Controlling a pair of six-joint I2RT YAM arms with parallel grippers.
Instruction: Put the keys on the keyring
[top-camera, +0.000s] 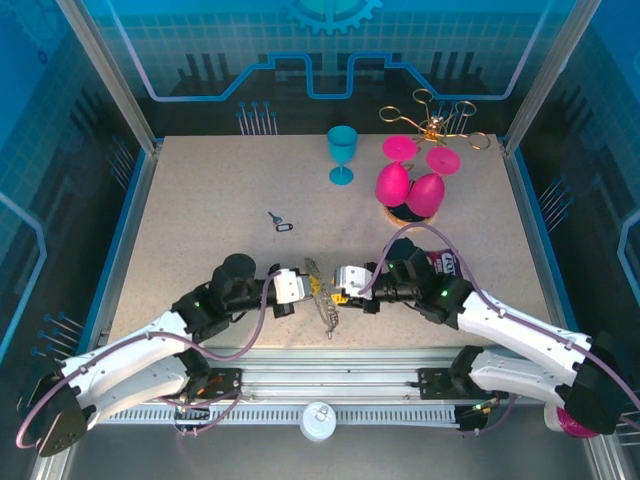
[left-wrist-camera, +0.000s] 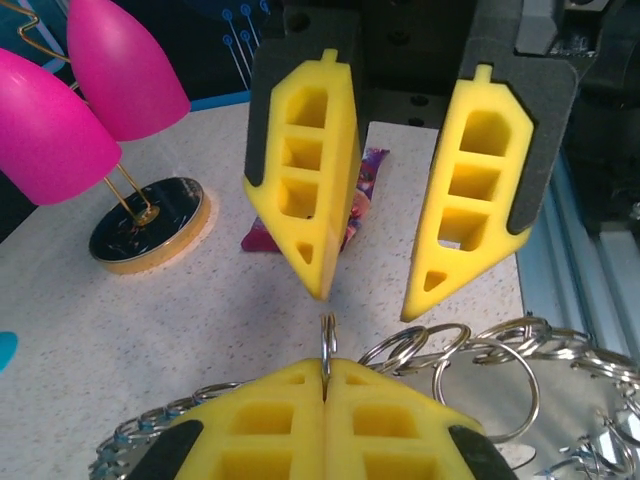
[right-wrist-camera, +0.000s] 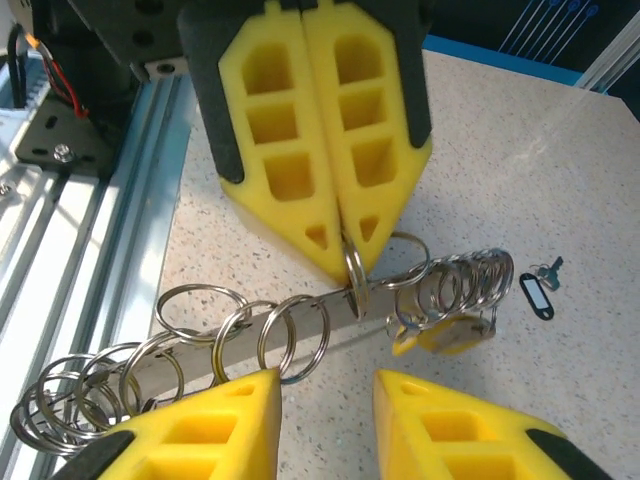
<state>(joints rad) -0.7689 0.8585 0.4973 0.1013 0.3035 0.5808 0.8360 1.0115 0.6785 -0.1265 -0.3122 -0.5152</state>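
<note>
One keyring (right-wrist-camera: 460, 285) ring pinched in the closed left claw (right-wrist-camera: 345, 262), right claw (left-wrist-camera: 365, 300) slightly parted, empty

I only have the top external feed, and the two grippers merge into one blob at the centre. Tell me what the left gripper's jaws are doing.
Observer: The left gripper is shut, pinching one ring of the keyring edge-on between its tips.
Operator: Now report the right gripper.
Observer: The right gripper stands open, facing the left one, with nothing between its fingers.
Operator: Say whether anything hangs on those rings.
Observer: A yellow tag hangs among the bunched rings on the table side of the pinched ring.
</note>
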